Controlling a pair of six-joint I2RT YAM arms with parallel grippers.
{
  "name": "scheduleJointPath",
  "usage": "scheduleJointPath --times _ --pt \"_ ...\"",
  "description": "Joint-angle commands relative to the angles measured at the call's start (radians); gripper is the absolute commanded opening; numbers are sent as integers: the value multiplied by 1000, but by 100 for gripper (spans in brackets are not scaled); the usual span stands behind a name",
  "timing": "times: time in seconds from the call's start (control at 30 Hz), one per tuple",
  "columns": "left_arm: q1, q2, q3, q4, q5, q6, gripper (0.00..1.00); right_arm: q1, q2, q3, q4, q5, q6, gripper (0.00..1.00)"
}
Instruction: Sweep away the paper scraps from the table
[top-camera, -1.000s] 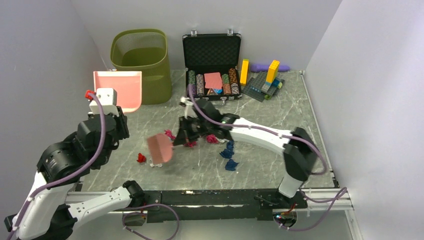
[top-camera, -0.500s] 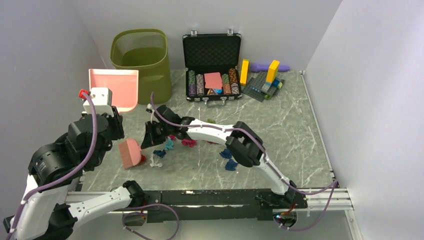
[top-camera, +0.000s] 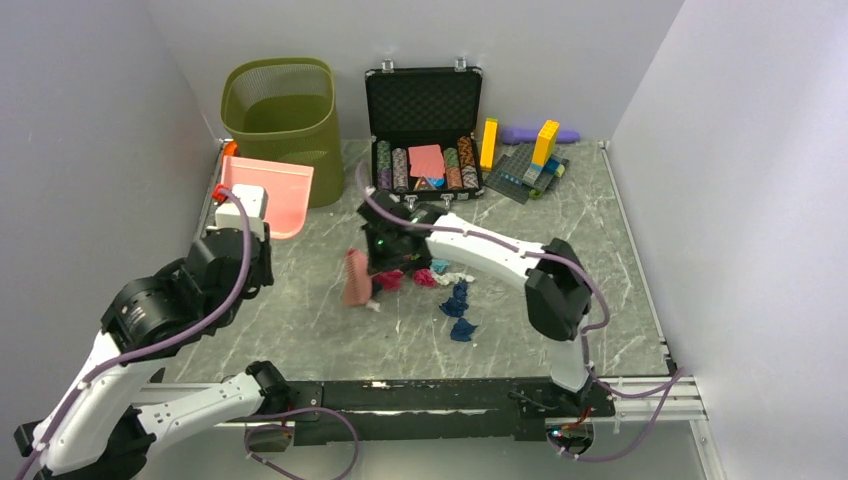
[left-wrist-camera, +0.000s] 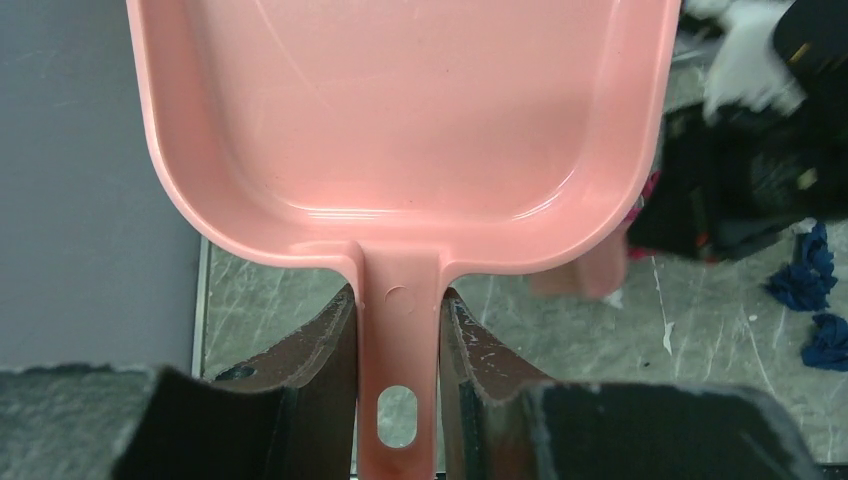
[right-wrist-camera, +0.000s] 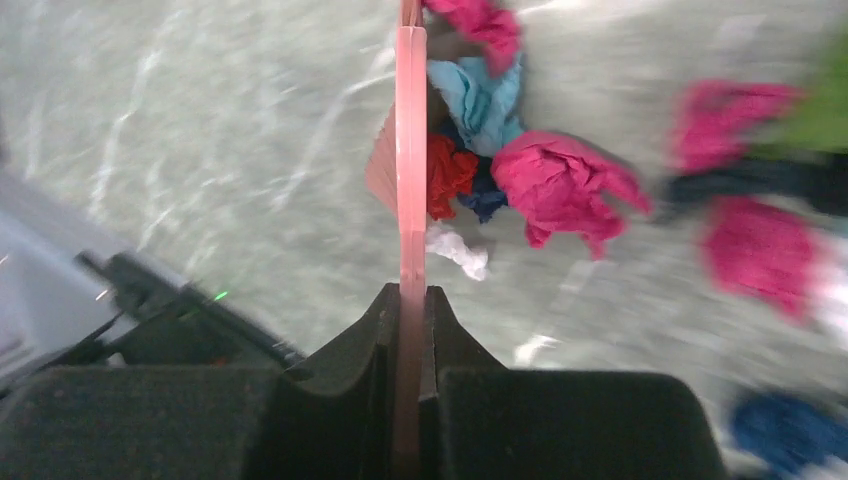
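My left gripper (left-wrist-camera: 398, 335) is shut on the handle of a pink dustpan (left-wrist-camera: 400, 130), held above the table's far left (top-camera: 268, 195). My right gripper (right-wrist-camera: 408, 300) is shut on a pink brush (right-wrist-camera: 410, 150), whose head (top-camera: 355, 278) stands at mid-table (top-camera: 560, 230). Paper scraps lie bunched just right of the brush: magenta (right-wrist-camera: 560, 185), teal (right-wrist-camera: 480, 100), red (right-wrist-camera: 450, 170) and white (right-wrist-camera: 455, 250). The top view shows this pile (top-camera: 400, 278) and dark blue wads (top-camera: 460, 305) further right. The right wrist view is blurred.
An olive mesh bin (top-camera: 280, 120) stands at the back left behind the dustpan. An open black case with poker chips (top-camera: 425, 130) and toy bricks (top-camera: 530, 160) stand along the back. Lilac-grey walls close both sides. A metal rail (top-camera: 420, 385) runs along the near edge.
The brush swung out to the left, then swept back right, taking the red and white scraps with it into the middle pile. The dustpan moved slightly down and to the right.
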Motion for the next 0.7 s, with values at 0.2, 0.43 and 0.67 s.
scheduleJointPath --times 0.2,0.43,0.67 --pt "4 12 -70 89 69 -30 0 -84 -203 46 -325 254 -172 0" --pt "3 76 -156 108 130 -49 0 -87 -346 75 -387 348 -180 0" --pt "4 124 -258 157 221 -71 0 -94 -482 17 -559 409 -193 0"
